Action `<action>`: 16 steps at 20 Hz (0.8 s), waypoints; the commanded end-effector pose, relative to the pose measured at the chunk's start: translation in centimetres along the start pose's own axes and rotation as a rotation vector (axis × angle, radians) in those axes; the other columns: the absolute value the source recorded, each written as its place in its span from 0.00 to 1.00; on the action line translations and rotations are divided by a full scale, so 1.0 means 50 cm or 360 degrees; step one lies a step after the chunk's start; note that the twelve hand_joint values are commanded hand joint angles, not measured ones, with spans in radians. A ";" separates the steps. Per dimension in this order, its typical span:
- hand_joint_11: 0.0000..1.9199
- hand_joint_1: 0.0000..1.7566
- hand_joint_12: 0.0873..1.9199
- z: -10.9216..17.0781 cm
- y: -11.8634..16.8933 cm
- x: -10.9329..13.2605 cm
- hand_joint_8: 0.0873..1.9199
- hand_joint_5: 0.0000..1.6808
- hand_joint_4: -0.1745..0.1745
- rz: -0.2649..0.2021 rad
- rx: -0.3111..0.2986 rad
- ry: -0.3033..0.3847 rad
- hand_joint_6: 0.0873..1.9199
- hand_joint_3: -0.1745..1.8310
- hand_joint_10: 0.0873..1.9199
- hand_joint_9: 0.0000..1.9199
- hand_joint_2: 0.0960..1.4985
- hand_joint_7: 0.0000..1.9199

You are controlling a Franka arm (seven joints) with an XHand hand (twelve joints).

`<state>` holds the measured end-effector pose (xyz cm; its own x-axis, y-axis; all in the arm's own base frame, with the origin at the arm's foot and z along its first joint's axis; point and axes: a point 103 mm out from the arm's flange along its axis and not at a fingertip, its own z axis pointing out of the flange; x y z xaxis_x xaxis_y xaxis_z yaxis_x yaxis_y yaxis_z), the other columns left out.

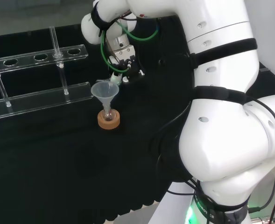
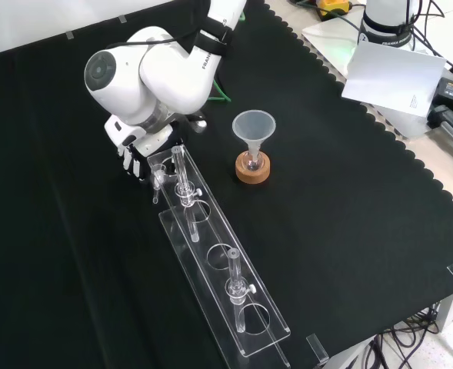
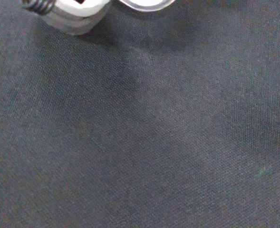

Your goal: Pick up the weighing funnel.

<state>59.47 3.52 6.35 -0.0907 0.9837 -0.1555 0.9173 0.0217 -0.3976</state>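
The fingers (image 2: 136, 163) are curled in and pinch the weighing funnel (image 2: 158, 181), a small clear piece that hangs stem down just beside the upper end of the rack (image 2: 209, 233) in the front view. The hand (image 2: 131, 151) sits at that same rack end, under the arm's thick white link (image 2: 157, 73). An upright clear post (image 2: 180, 171) on the rack stands close to the held piece. On the rack's other side, the big funnel (image 2: 254, 125) stands in a small flask on a cork ring (image 2: 253, 174), apart from the hand.
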 end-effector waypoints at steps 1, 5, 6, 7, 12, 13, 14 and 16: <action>0.41 0.64 0.54 -0.016 -0.009 -0.009 0.29 0.78 1.00 0.0029 0.0011 -0.0021 0.27 0.39 0.15 0.53 0.41 0.40; 0.43 0.65 0.53 -0.040 -0.025 -0.026 0.29 0.78 1.00 0.0025 -0.0042 0.0003 0.28 0.41 0.14 0.54 0.40 0.41; 0.43 0.65 0.53 -0.050 -0.035 -0.034 0.29 0.78 1.00 0.0021 -0.0059 0.0009 0.28 0.41 0.14 0.54 0.39 0.41; 0.43 0.65 0.53 -0.061 -0.046 -0.040 0.29 0.78 1.00 0.0025 -0.0072 0.0007 0.28 0.41 0.14 0.54 0.39 0.41; 0.43 0.65 0.53 -0.100 -0.095 -0.057 0.29 0.78 1.00 0.0052 -0.0086 -0.0035 0.28 0.41 0.13 0.55 0.39 0.41; 0.43 0.65 0.53 -0.107 -0.105 -0.058 0.29 0.78 1.00 0.0058 -0.0078 -0.0051 0.28 0.41 0.13 0.55 0.39 0.41; 0.43 0.65 0.53 -0.113 -0.114 -0.060 0.29 0.78 1.00 0.0065 -0.0071 -0.0065 0.28 0.41 0.13 0.55 0.39 0.41; 0.43 0.65 0.53 -0.126 -0.136 -0.063 0.29 0.78 1.00 0.0081 -0.0061 -0.0091 0.29 0.41 0.13 0.55 0.39 0.41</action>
<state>58.01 2.06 12.47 -0.0705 0.9813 -0.1794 0.9367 0.0033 -0.3502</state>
